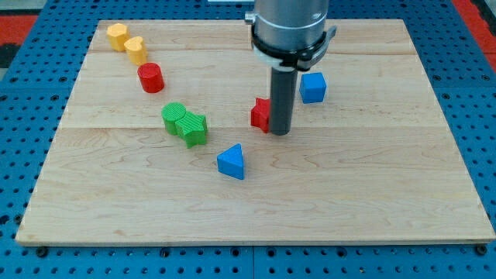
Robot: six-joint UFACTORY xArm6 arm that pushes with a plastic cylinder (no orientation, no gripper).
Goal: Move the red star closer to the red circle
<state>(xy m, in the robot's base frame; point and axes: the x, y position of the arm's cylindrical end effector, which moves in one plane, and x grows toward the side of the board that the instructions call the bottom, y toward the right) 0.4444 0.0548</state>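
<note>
Wooden board point(372, 201) — red, yellow, green, blue blocks

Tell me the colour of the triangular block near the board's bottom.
Blue: the triangle shows clearly in the camera view.

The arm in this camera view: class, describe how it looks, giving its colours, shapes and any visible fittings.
A wide, grey metallic cylinder enters from the view's top. A dark clamp-like collar with a pale ring sits at its base. Below it hangs a straight dark grey rod, narrower than the cylinder, ending in my tip on the wooden board. No cables or markings show.
</note>
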